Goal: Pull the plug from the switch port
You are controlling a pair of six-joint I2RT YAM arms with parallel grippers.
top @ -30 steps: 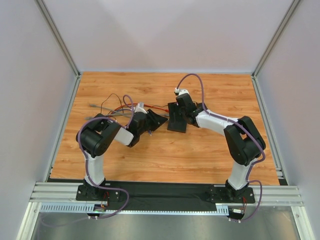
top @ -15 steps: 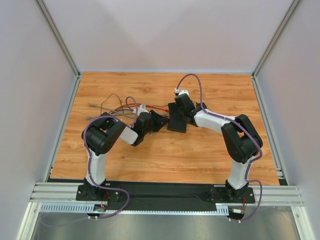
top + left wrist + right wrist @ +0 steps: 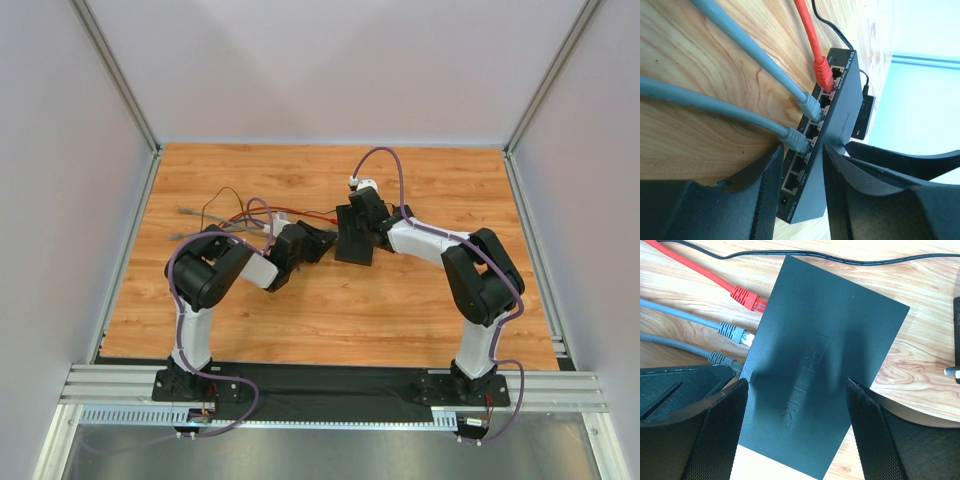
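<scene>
From the top view, you have the switch (image 3: 352,246) lying flat near the middle of the table (image 3: 400,320), a little toward 12 o'clock, with its port edge facing 9 o'clock. Three plugs are seated in that edge, and their cables trail off toward 9 and 10 o'clock. The red plug (image 3: 746,296) is farthest from the arm bases, the middle grey plug (image 3: 732,333) comes next, and the near grey plug (image 3: 720,359) is closest to the bases. In the left wrist view an empty port shows between each neighbouring pair.

Your right gripper (image 3: 795,384) reaches in from 3 o'clock and is over the switch. Its open fingers are over the top face, so the body is not held between them.

Your left gripper (image 3: 802,150) comes in low from 9 o'clock. Its fingers (image 3: 769,190) are slightly spread, leaving a narrow gap. The near grey plug sits at the mouth of that gap, just past the tips, and is not pinched. One finger lies on the table side, and the other overlaps the switch's top face in that view.

A thin black cable (image 3: 840,260) runs past the switch's 12 o'clock end. A small black adapter (image 3: 865,112) sits just beside the back edge, toward 3 o'clock.
</scene>
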